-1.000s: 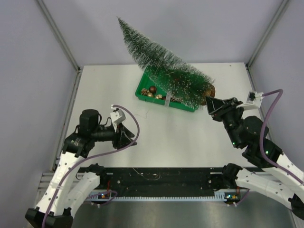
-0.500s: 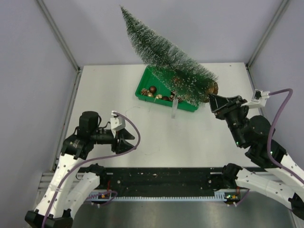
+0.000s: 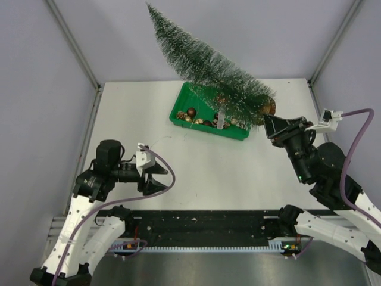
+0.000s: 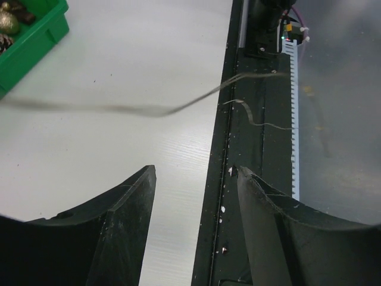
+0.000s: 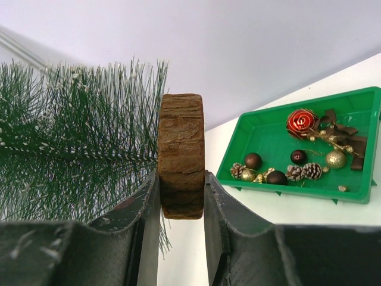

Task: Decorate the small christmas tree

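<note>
You have the right gripper (image 3: 269, 126) clamped on the round wooden base (image 5: 181, 156) of the small christmas tree (image 3: 205, 62), one finger pressed to each flat face of the disc; the tree is held up off the table (image 3: 202, 164), leaning with its tip toward the far left, and its lower bristles hang over the right end of the green tray (image 3: 196, 126); the tray sits at the far middle of the table and holds ornaments (image 5: 286, 170), gold and brown balls, pinecones and a red rose-like piece; your left gripper (image 4: 196, 173) hangs over the near left of the table, fingers spread with nothing between them; a thin blurred strand (image 4: 149, 111) crosses its wrist view.
</note>
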